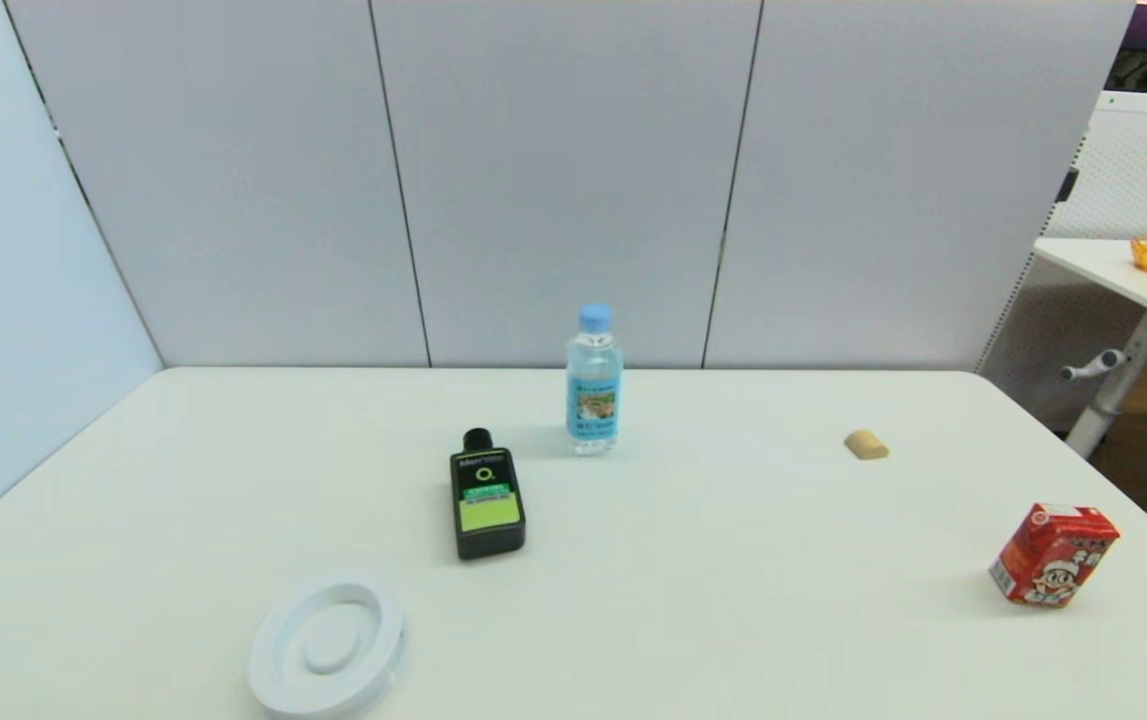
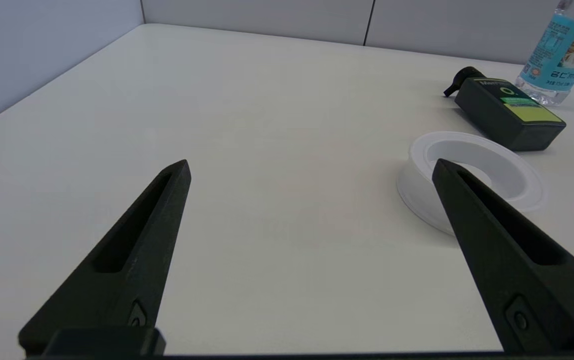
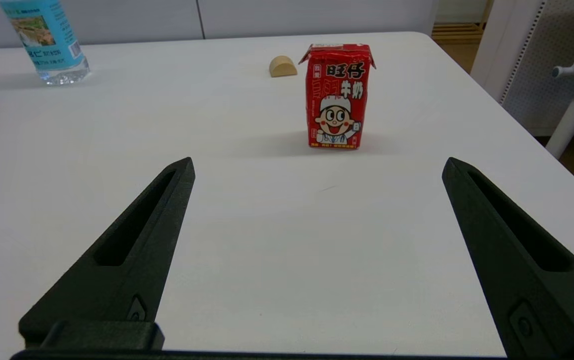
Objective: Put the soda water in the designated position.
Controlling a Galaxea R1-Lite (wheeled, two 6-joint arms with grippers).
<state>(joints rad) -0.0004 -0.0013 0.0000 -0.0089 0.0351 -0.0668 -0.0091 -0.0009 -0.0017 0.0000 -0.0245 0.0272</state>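
Observation:
The soda water (image 1: 593, 385) is a clear bottle with a light blue cap and label, standing upright near the middle of the table's back; its lower part also shows as the soda water (image 2: 559, 55) and the soda water (image 3: 46, 42). A white round holder (image 1: 328, 645) sits at the front left, and it appears as the white holder (image 2: 472, 175) close to one finger in the left wrist view. My left gripper (image 2: 312, 167) is open over bare table, far from the bottle. My right gripper (image 3: 317, 165) is open too, nothing between its fingers. Neither arm shows in the head view.
A flat black bottle with a green label (image 1: 486, 497) lies just left of and in front of the soda water. A red milk carton (image 1: 1053, 555) stands at the right, and a small tan block (image 1: 865, 444) lies behind it. The table (image 1: 733, 600) ends at grey partitions.

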